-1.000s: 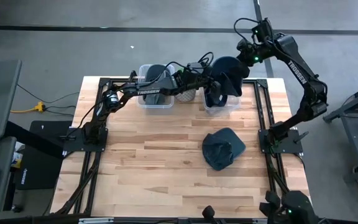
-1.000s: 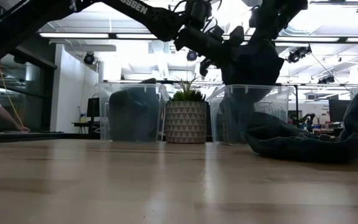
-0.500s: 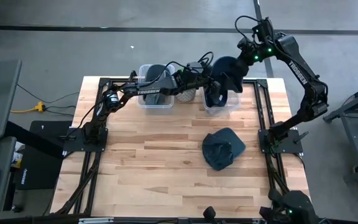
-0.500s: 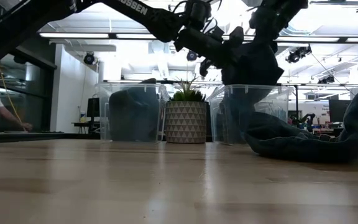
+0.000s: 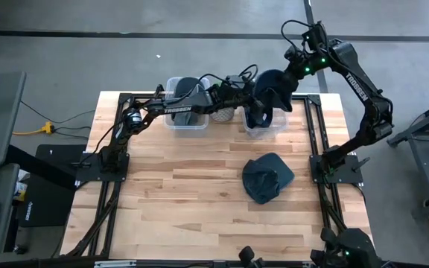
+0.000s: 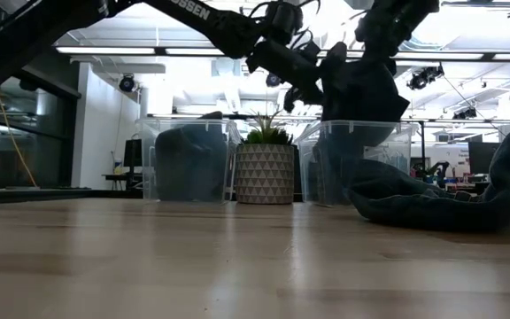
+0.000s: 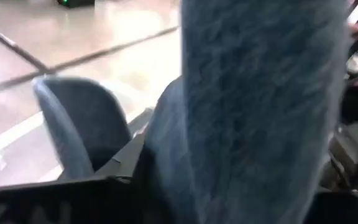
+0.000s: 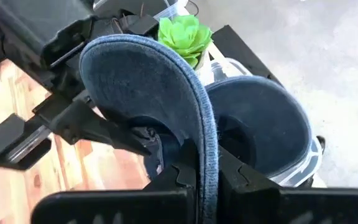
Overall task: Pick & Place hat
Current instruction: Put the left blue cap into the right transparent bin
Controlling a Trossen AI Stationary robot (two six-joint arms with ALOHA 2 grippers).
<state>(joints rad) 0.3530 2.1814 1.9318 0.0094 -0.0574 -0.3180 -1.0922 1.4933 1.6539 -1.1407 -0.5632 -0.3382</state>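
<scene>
A: Denim hat [image 5: 272,89] hangs over the right bin [image 5: 265,123], its brim pinched in the shut right gripper [image 8: 199,177].

B: Left gripper [image 5: 250,94] (jaws half parted) sits against it; a snag there could drag the hat off the bin.

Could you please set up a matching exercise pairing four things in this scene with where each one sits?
Things:
1. dark blue denim cap
2. second dark blue cap
3. small green plant in a patterned pot
4. left clear plastic bin

Places:
A. lying on the wooden table
B. between the two bins
C. pinched at its brim by the right hand
D. under the left arm

Pairs: 1-C, 2-A, 3-B, 4-D
</scene>
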